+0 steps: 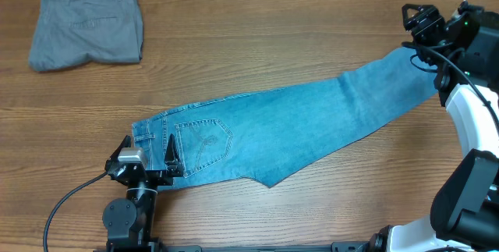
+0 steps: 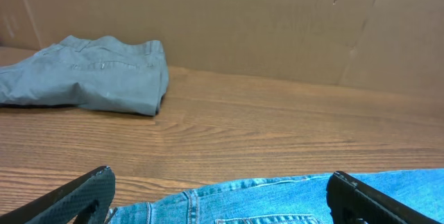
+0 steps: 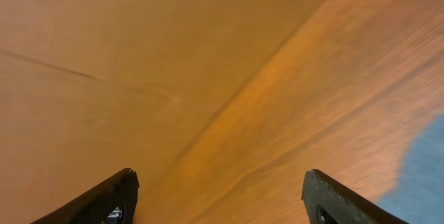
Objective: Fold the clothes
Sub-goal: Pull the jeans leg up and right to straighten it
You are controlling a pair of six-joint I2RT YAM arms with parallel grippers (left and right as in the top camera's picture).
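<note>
The two dark fingers [image 2: 76, 200] of the left jaws stood wide apart at the bottom of the left wrist view, closed on nothing, with the waist end of the light blue jeans [image 2: 277, 196] lying on the worktop [image 2: 277, 127] between them. From overhead these jaws sat at the near left of the worktop [image 1: 257, 41], right at the waistband of the jeans [image 1: 273, 123], one finger off the cloth to the left and the other over the denim just beside the stitched back pocket [image 1: 207, 139]. A black cable [image 1: 66, 201] curved away from the left arm toward the near edge. The jeans lay flat, running slantwise from the waist at the near left to the leg end at the far right, where the right arm covered the hem. The right jaws hung there, also spread wide and empty; their fingers [image 3: 97, 203] framed bare, blurred wood, with only a corner of the denim [image 3: 427, 168] showing at the right edge. Well apart, at the far left corner, grey trousers [image 1: 86, 26] lay folded, a brown cardboard wall [image 2: 277, 23] rising behind them.
</note>
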